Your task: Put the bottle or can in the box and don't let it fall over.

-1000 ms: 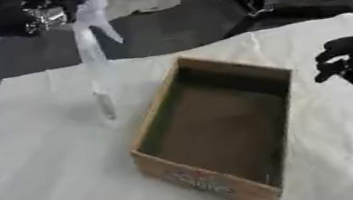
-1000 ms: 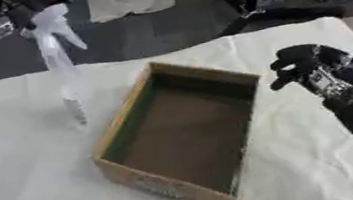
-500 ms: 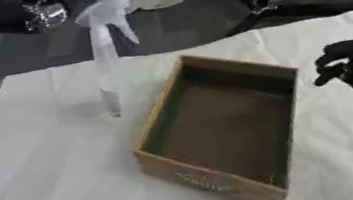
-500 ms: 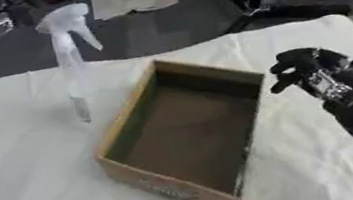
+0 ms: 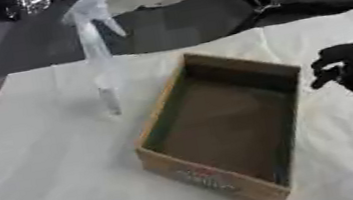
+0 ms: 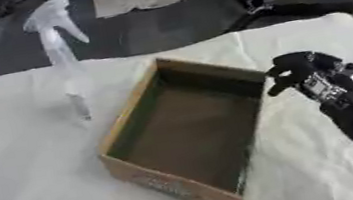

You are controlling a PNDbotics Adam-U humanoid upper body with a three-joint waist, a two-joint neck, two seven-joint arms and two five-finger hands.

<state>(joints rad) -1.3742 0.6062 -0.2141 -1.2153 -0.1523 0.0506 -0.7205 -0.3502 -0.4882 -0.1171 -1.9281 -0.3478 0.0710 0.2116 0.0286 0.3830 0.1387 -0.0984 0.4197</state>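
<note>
Clear spray bottle (image 5: 98, 53) upright, nozzle rightward

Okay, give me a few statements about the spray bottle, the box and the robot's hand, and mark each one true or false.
1. The spray bottle stands upright on the white cloth. True.
2. The bottle is inside the cardboard box. False: it stands outside, to the box's left.
3. The box holds nothing. True.
4. The right hand grips the bottle. False: it holds nothing, fingers curled, at the box's right side.
5. The box lies tipped on its side. False: its opening faces up.
</note>
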